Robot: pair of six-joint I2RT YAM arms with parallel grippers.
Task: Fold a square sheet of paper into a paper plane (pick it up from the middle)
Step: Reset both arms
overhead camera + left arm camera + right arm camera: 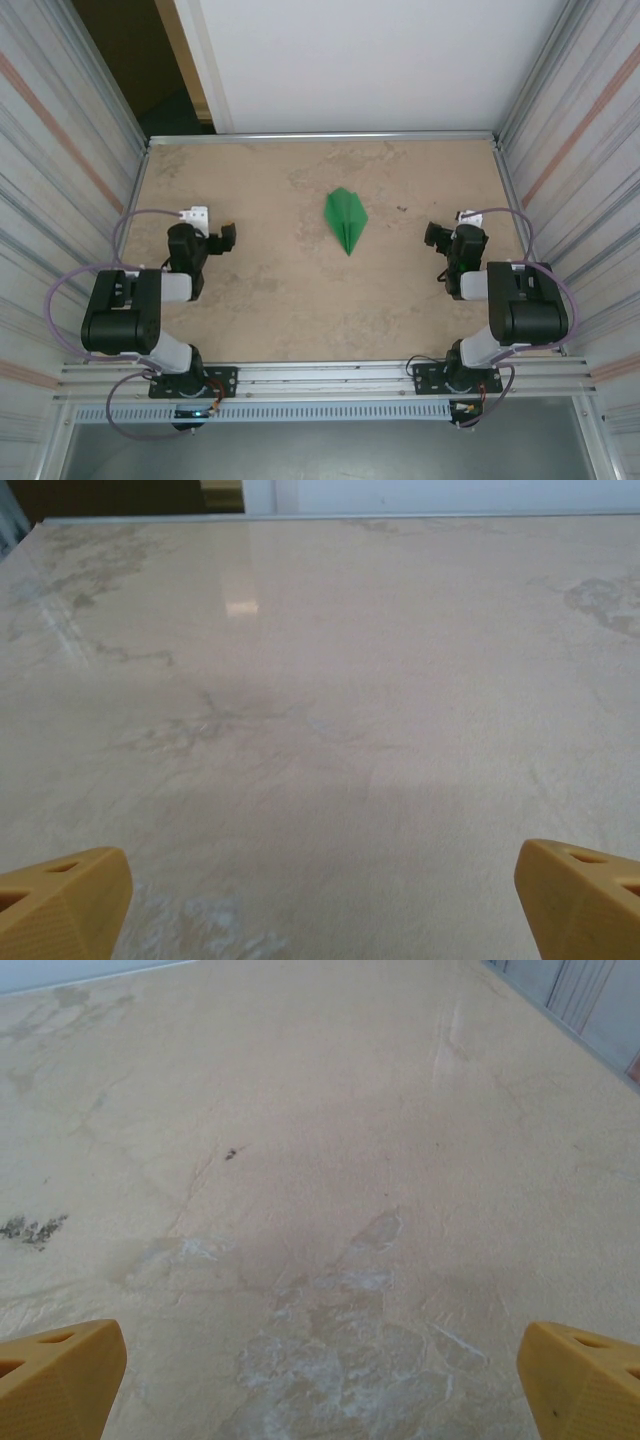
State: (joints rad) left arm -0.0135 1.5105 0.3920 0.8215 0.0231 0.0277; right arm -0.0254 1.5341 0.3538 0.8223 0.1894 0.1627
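Left pincer point(228, 238) at centre left and right pincer point(436, 236) at centre right both gape wide, empty, over bare tabletop point(280, 310). Paper plane point(346, 220) lies mid-frame between them, well apart from both, tip toward the arms. Folding looks done, so the next move probably calls for nothing but a rest pose, and nothing stands in the way.

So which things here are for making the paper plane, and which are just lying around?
For the job:
- the green paper plane, already folded, lying on the table
- the left hand and the right hand, both open, holding nothing

Just there:
- the ridged side walls
- the white board at the back
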